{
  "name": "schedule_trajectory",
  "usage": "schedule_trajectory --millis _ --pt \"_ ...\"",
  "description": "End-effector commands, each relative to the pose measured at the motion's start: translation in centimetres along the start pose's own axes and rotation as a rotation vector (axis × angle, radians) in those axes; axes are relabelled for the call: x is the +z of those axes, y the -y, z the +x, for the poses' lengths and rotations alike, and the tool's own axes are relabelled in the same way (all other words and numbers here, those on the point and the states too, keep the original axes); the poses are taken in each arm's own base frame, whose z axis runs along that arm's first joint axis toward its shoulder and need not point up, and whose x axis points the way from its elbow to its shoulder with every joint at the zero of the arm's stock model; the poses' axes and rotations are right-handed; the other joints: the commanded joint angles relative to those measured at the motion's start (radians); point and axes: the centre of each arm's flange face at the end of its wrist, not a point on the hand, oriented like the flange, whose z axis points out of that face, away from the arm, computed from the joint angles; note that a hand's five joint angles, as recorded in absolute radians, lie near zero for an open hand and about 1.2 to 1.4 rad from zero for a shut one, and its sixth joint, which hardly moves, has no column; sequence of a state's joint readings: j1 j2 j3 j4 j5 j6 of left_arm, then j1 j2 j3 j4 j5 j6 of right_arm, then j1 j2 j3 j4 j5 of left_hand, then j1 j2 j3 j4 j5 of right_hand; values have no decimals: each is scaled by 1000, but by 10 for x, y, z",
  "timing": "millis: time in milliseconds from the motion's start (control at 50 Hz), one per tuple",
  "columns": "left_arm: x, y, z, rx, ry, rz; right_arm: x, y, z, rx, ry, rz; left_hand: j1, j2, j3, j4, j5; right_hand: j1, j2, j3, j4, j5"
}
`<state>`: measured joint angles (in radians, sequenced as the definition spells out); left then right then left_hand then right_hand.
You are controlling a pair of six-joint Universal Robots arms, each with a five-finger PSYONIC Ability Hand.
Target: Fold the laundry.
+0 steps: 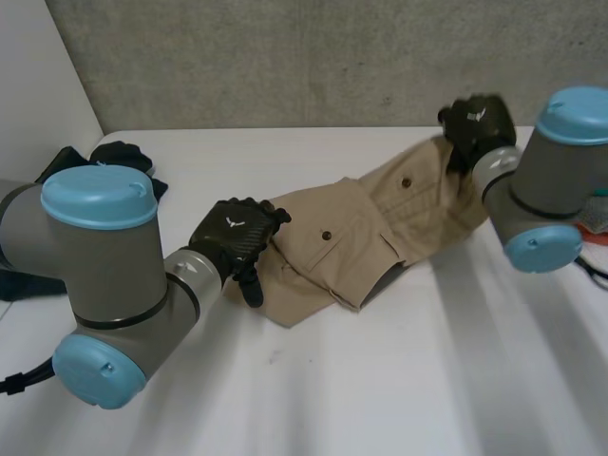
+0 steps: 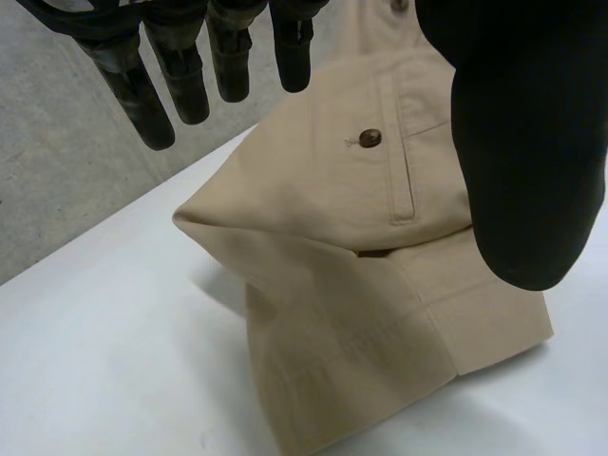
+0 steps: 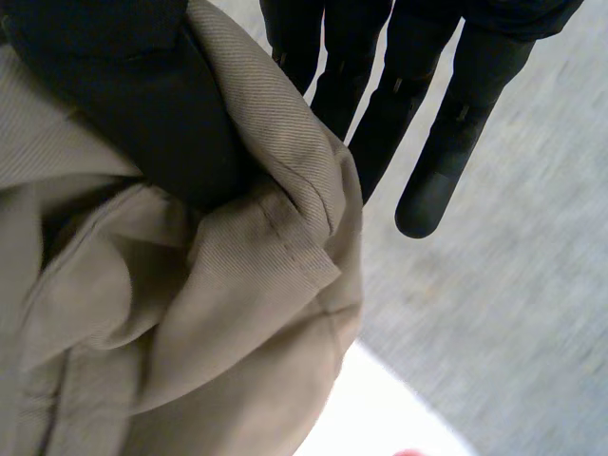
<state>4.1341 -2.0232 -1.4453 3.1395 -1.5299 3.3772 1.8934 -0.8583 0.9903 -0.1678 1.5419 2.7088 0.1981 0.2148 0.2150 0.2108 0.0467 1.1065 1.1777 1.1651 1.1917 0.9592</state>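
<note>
A tan buttoned garment [image 1: 370, 237] lies folded and rumpled across the middle of the white table [image 1: 380, 380]. My left hand [image 1: 233, 237] hovers open at the garment's near-left end; in the left wrist view its fingers [image 2: 180, 76] hang straight above the folded corner [image 2: 323, 209], with the thumb [image 2: 532, 142] apart over a pocket with a brown button [image 2: 370, 139]. My right hand [image 1: 478, 123] is at the garment's far right end, which rises off the table. There, in the right wrist view, the thumb [image 3: 142, 95] pinches a bunched hem [image 3: 285, 237] against straight fingers [image 3: 427, 114].
A dark heap of cloth [image 1: 114, 157] sits at the table's far left, behind my left arm. A grey wall [image 1: 285, 57] runs along the back edge. Something colourful [image 1: 597, 214] shows at the right edge by my right arm.
</note>
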Motion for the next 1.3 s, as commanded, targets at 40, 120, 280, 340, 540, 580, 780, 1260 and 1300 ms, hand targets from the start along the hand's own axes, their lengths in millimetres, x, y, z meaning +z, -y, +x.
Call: schedule_trajectory --millis 40,120,280,340,540,580,780,1260,1300 --pt "-5 10 -5 -3 16 11 2 20 20 -81 -82 52 -24 -40 -40 -36 -47 -483 -554 -542 -568 -510" --pt "-12 16 -13 -20 46 22 -12 32 25 -73 -128 -33 -24 -40 -40 -36 -47 -852 -924 -911 -938 -880" --pt "-26 26 -39 -105 149 45 -83 95 -13 -6 15 -33 -24 -40 -40 -36 -47 -926 -997 -984 -1011 -953" --pt "-29 23 -45 -131 165 39 -103 96 -29 -4 76 -67 -24 -40 -40 -36 -47 -932 -1003 -991 -1017 -959" --pt "-34 4 -67 -197 196 12 -174 46 -120 150 364 -294 -24 -40 -40 -36 -47 -912 -983 -970 -997 -939" --pt "-33 0 -70 -202 199 0 -175 30 -136 180 381 -328 -24 -40 -40 -36 -47 -879 -951 -938 -964 -907" --pt "-33 -5 -73 -233 206 -16 -139 -23 -158 155 267 -343 -24 -40 -40 -36 -47 -706 -777 -765 -791 -733" --pt "3 -5 -41 -355 116 -35 -143 67 -107 -38 245 18 -24 -40 -40 -36 -47 290 219 231 205 263" --pt "12 -8 -36 -368 105 -53 -157 85 -97 -41 270 40 -24 -40 -40 -36 -47 290 219 231 205 263"
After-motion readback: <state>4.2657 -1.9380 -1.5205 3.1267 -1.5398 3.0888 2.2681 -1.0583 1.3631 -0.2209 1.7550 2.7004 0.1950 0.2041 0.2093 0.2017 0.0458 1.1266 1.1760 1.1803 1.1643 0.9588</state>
